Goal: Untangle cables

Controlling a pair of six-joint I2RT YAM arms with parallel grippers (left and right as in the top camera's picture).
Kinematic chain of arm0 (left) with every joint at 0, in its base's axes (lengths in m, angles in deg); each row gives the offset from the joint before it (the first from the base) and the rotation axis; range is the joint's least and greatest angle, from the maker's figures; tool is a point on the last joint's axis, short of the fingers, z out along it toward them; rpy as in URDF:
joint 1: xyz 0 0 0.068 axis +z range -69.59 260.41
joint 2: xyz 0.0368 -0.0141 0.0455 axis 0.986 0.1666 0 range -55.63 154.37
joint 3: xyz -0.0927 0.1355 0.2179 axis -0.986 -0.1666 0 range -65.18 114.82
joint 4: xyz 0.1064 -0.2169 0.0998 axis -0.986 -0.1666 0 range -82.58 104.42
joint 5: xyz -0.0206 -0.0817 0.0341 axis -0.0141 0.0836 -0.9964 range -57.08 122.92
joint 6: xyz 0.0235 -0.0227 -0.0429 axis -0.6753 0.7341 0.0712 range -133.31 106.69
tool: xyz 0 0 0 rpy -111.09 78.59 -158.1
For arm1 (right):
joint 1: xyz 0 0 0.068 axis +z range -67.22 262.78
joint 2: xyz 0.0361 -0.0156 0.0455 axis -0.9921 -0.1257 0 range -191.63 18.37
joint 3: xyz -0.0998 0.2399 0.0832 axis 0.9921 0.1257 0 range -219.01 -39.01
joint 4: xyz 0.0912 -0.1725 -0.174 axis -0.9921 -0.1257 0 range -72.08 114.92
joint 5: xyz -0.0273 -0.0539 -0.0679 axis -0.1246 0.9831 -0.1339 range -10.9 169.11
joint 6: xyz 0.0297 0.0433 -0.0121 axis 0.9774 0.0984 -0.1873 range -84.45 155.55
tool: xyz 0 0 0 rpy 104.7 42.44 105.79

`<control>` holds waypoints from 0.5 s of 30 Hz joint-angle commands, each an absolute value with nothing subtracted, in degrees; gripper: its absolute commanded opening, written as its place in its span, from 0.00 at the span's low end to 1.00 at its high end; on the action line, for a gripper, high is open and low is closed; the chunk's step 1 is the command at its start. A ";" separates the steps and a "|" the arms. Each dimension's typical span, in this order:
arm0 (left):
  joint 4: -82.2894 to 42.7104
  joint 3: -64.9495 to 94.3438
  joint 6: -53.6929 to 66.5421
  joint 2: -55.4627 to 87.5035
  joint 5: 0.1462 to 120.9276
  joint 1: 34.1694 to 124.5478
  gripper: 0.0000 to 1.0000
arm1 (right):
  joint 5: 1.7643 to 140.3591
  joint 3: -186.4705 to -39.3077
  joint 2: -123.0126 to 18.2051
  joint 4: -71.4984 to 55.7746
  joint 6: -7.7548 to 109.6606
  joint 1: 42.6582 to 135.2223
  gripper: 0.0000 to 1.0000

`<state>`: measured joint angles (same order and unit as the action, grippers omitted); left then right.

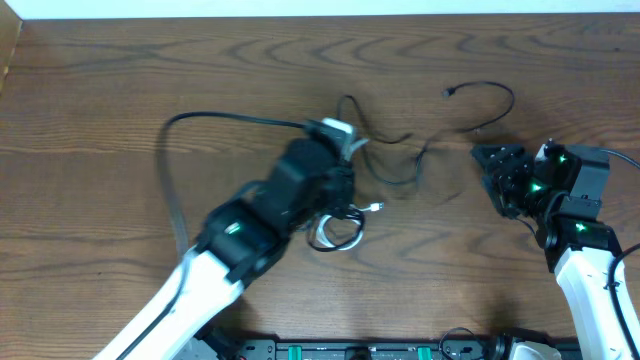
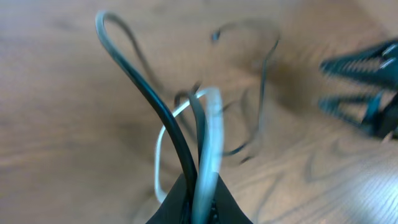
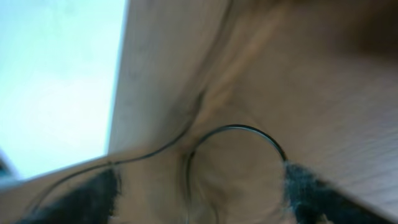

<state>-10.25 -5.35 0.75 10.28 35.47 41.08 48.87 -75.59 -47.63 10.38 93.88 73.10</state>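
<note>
Dark wood-grain table (image 1: 100, 90) gives open room along the left and top edges. Thin, limp cables (image 1: 418, 160) sprawl at centre, black loops curling toward the upper right and ending in a small plug (image 1: 449, 92). The left gripper (image 2: 198, 202) is clamped on a glossy black cord (image 2: 155, 106) and a rounder white cord (image 2: 211, 137). The right gripper (image 1: 497, 170), at the right edge, has its jaws parted and holds nothing.
</note>
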 commanded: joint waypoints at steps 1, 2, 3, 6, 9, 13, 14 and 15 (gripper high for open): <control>-10.18 -5.21 -2.20 2.39 30.11 44.44 0.07 | 55.97 -75.96 -47.65 7.32 92.04 72.95 0.99; -10.18 -5.21 -2.22 0.78 28.98 45.25 0.08 | 56.34 -75.96 -47.65 6.77 92.04 72.97 0.99; -10.18 -5.21 -2.68 -0.69 28.30 46.02 0.08 | 56.54 -75.96 -47.65 6.16 92.04 72.97 0.99; -10.16 -5.21 -3.62 -4.16 27.62 48.38 0.07 | 56.49 -75.96 -47.65 5.57 91.98 73.04 0.99; -10.16 -5.21 -3.68 -6.15 27.69 50.34 0.08 | 56.47 -75.96 -47.65 5.59 90.65 73.08 0.99; -10.12 -5.21 -3.62 -6.70 27.73 51.35 0.07 | 55.07 -75.96 -47.65 5.70 84.28 73.13 0.99; -10.12 -5.21 -3.53 -6.57 27.73 51.35 0.07 | 53.87 -75.96 -47.65 6.03 81.33 73.13 0.99; -10.12 -5.21 -2.70 -6.26 27.73 51.35 0.07 | 52.28 -75.96 -47.65 6.62 77.73 73.19 0.99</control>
<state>-10.36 -5.37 -2.70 -6.50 28.58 51.04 55.10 -75.59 -47.63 5.90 87.72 73.10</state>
